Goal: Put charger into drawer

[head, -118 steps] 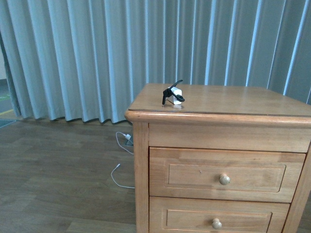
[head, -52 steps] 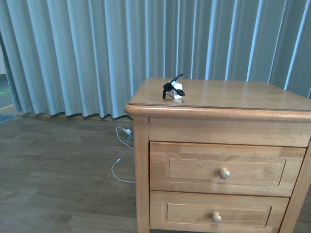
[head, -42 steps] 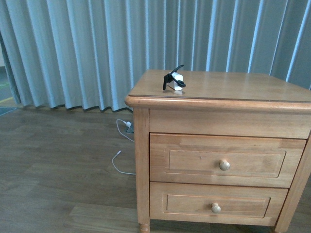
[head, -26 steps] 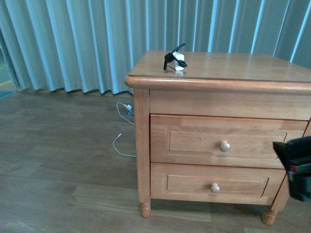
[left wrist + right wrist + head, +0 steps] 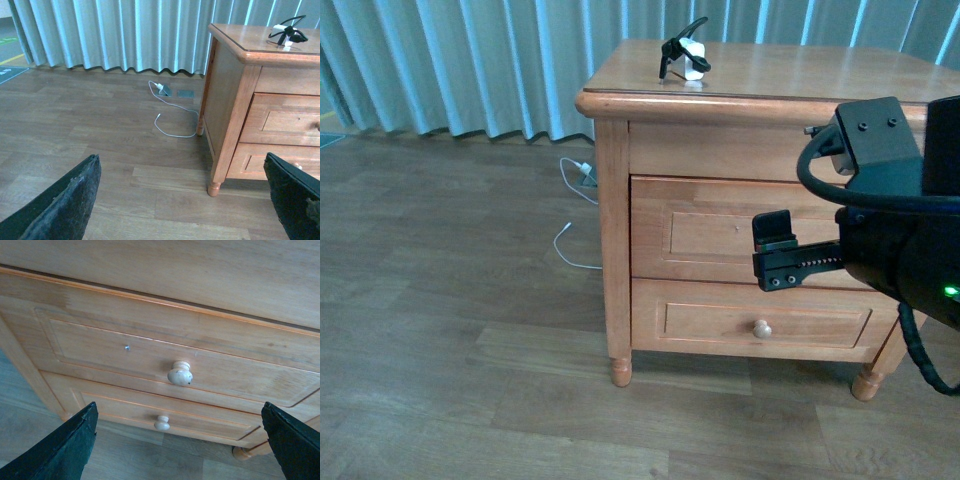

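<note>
The charger (image 5: 685,60), a small white cube with a black cable looped on it, sits on the front left part of the nightstand top (image 5: 770,75); the left wrist view shows the charger (image 5: 287,36) too. The drawer (image 5: 705,232) is shut. My right gripper (image 5: 790,262) hangs open just in front of it. In the right wrist view the drawer's round knob (image 5: 180,374) lies a little beyond my open right gripper (image 5: 180,440), untouched. My left gripper (image 5: 182,200) stands open over the floor, off the nightstand's left side, holding nothing.
The lower drawer (image 5: 720,322) with its own knob (image 5: 161,423) is shut. A thin white cable (image 5: 172,120) lies on the wooden floor by the nightstand's left side. Pale curtains (image 5: 470,60) hang behind. The front left leg (image 5: 620,372) stands on the floor.
The front view has dropped and tilted down, so the nightstand sits higher in frame. My right arm has come in from the right, in front of the upper drawer. The charger has stayed put.
</note>
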`<state>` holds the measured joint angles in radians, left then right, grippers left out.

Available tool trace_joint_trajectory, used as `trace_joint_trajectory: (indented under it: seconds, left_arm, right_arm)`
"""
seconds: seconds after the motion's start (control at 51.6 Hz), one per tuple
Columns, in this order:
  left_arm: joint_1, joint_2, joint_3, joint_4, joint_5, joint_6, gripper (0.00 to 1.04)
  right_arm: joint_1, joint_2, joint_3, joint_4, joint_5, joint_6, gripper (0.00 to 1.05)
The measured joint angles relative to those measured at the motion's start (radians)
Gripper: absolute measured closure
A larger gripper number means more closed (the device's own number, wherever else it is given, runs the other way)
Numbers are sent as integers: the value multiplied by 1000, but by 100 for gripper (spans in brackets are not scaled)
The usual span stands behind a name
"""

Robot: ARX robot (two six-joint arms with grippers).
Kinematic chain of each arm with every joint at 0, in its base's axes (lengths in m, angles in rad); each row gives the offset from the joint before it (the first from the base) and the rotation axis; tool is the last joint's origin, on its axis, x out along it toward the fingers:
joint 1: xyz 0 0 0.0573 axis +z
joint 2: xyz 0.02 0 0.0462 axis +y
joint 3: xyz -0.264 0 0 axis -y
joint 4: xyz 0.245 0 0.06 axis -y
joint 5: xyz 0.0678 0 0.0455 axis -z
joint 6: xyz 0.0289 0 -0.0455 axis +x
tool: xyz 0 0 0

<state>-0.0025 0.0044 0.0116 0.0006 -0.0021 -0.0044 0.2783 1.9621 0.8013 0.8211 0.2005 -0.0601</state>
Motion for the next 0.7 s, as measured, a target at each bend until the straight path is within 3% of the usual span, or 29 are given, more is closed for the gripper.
trace_joint_trajectory:
  seconds: [0.329, 0.697]
  left_arm:
    - [0, 0, 0, 0, 0, 0, 6]
    - [0, 0, 0, 0, 0, 0, 6]
  right_arm:
    - [-41, 268, 255, -24, 32, 28, 8]
    - [-73, 385, 374, -54, 41, 69, 8]
